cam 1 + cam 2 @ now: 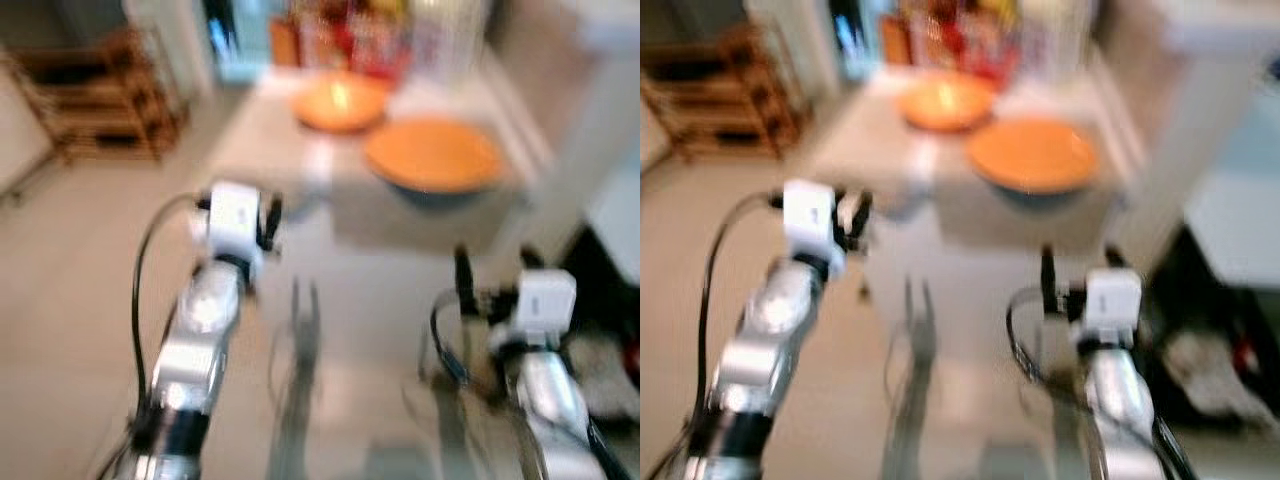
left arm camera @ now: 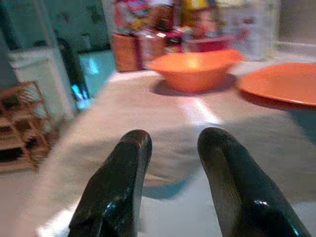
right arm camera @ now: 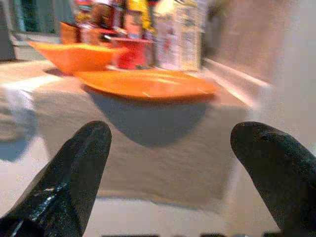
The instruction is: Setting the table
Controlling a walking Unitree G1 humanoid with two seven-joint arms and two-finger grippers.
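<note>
— Table point(image 1: 300, 150) position?
— Dead ahead, 12 o'clock, pale top. Orange bowl point(image 1: 340, 102) at its far end, orange plate point(image 1: 432, 154) nearer, toward 1 o'clock. Bottles and packets point(image 1: 350, 35) blurred behind.
— Grippers?
— Left gripper point(image 2: 170, 163) over the near table edge, fingers slightly apart, empty. Right gripper point(image 3: 173, 163) short of the table, fingers wide apart, facing the plate.

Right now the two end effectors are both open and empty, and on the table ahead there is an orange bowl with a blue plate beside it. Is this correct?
Not quite: the plate is orange, not blue, as the right wrist view shows. The rest holds: the left end effector and right end effector are open and empty, and the orange bowl sits beside the plate on the table.
</note>
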